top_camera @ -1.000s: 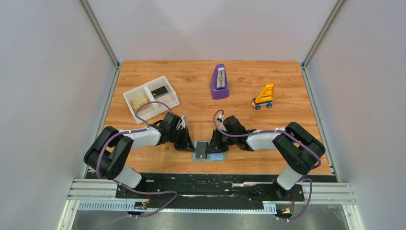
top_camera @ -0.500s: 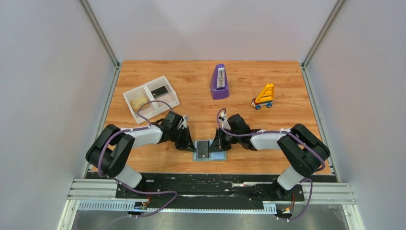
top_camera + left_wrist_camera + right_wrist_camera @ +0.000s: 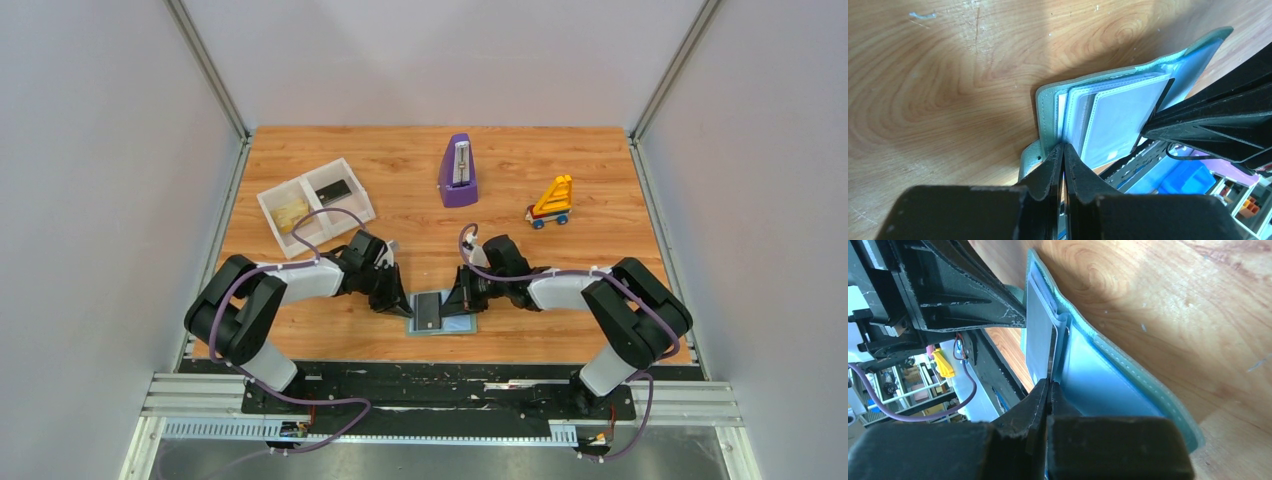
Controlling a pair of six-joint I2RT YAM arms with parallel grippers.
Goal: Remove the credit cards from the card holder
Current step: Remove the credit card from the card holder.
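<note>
The pale teal card holder [image 3: 455, 325] lies open near the table's front edge, between my two grippers. My left gripper [image 3: 1063, 145] is shut on the edge of its clear inner sleeves [image 3: 1118, 120], next to the teal cover [image 3: 1048, 115]. From the other side my right gripper [image 3: 1049, 383] is shut on the edge of a thin dark grey credit card [image 3: 1040, 335], which stands up from the holder [image 3: 1128, 375]. From above that card [image 3: 427, 310] shows as a dark rectangle between the left gripper [image 3: 403, 303] and the right gripper [image 3: 458, 300].
A white two-compartment tray [image 3: 352, 166] at the back left holds a yellowish card [image 3: 292, 212] and a dark card [image 3: 333, 189]. A purple metronome [image 3: 458, 172] stands at the back middle, and a yellow toy [image 3: 552, 201] to its right.
My right gripper's jaws have closed on the dark card's edge. Both arms have shifted slightly, and the holder has moved slightly to the right with them.
</note>
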